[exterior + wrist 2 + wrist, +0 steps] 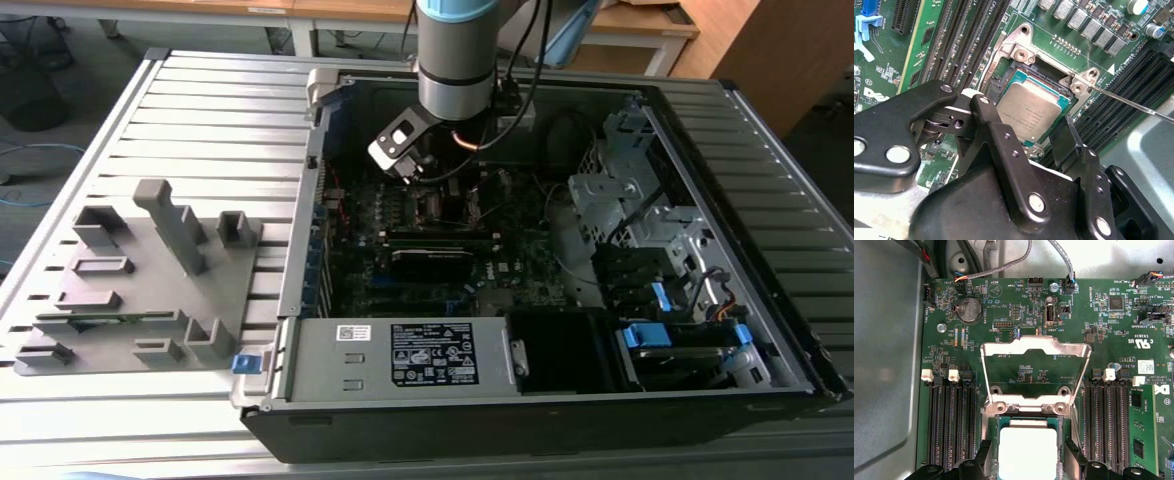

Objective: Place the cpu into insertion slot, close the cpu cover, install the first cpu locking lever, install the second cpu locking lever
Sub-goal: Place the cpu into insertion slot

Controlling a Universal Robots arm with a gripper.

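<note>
Hovering low over the dark green motherboard (1004, 305) inside the open grey metal computer case (200, 110), with the black two-finger gripper (1027, 460) spread. Black fingers (985, 454) standing one on each side of the chip, over the socket's rim, pinching nothing, judging by the first wrist view.

Lying flat in the small square dark insertion slot (1024, 70) with its silver rim: the small flat square cpu (1029, 107) with a dull grey metallic top.

Standing raised on its hinge just beyond the socket: the thin silver square-frame cpu cover (1036, 344), not yet closed.

Handling of the chip, as a judgement:
- Probably light, rigid and fragile, with a smooth top.
- Taking hold by two opposite side edges only.
- Keeping it level, avoiding any pressing or sliding against the socket contacts beneath.

Handling of the cover, likewise judged:
- Thin, stiff and slightly springy.
- Pushing at the free edge opposite the hinge.
</note>
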